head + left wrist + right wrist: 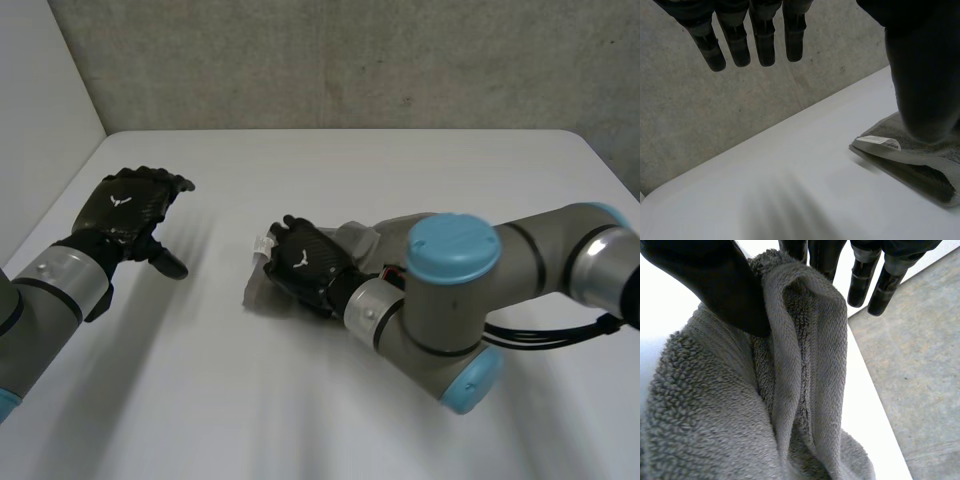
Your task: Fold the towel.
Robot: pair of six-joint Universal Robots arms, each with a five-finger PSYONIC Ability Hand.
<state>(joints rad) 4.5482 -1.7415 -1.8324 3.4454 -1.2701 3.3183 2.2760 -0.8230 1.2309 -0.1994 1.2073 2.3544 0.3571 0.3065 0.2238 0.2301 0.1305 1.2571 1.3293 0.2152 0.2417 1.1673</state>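
- Your grey towel (365,240) lies bunched on the white worktop (400,170) near the centre of the frame, with a white label (262,245) at its left end.
- Your right hand (305,265) sits on top of the towel. Its thumb (725,285) and fingers (860,280) pinch a raised fold of terry between them.
- Your left hand (125,210) hovers at the upper left, well apart from the towel. Its fingers (765,45) are loosely straight and hold nothing.
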